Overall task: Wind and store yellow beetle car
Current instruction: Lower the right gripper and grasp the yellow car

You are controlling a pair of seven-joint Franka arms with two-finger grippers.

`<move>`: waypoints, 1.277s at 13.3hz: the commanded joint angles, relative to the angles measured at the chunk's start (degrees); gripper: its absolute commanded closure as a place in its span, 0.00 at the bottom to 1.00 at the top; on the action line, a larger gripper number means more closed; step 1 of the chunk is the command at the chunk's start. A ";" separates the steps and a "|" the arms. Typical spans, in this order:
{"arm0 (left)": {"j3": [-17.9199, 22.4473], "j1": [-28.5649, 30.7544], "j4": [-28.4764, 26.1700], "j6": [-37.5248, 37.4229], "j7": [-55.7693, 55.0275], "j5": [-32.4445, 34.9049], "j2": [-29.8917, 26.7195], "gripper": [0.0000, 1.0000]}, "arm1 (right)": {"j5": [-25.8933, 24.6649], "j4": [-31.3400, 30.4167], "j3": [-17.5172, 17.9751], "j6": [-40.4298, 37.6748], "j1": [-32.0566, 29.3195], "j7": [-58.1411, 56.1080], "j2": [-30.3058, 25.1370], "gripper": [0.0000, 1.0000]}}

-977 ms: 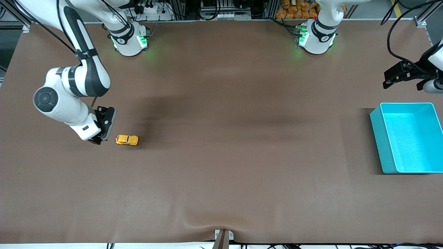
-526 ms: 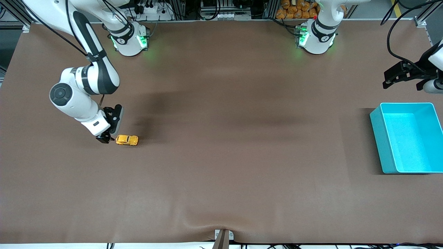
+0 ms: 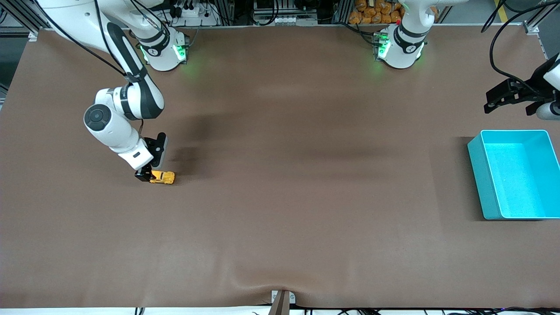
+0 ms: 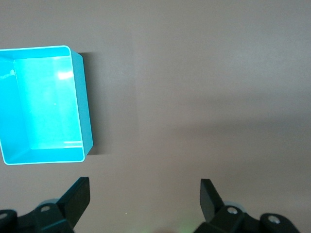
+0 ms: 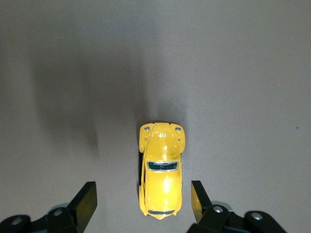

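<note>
The yellow beetle car stands on its wheels on the brown table toward the right arm's end. In the right wrist view the car lies lengthwise, its rear end between my open fingers. My right gripper is low over the car's end, open, with a finger on each side and not touching it. My left gripper is open and empty in the air near the turquoise bin, which also shows in the left wrist view. The left arm waits.
The turquoise bin is empty and stands at the left arm's end of the table. The brown mat has a small fold at the front edge.
My right gripper has moved toward the car and down, from beside it to straddling its end. The car and the left arm have not moved.
</note>
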 commanded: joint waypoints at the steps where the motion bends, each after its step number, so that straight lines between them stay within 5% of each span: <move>1: -0.14 0.45 0.36 0.13 0.42 -1.18 0.08 0.00 | -0.66 0.21 -0.29 2.64 -0.04 0.05 2.12 0.15; 9: -0.14 0.54 0.36 0.13 0.42 -1.18 0.08 0.00 | 0.13 1.78 -0.20 5.81 -0.13 0.50 5.47 0.30; 17: -0.14 0.54 0.36 0.13 0.42 -1.18 0.16 0.00 | 0.22 2.67 -0.20 6.86 -0.39 0.41 7.40 0.60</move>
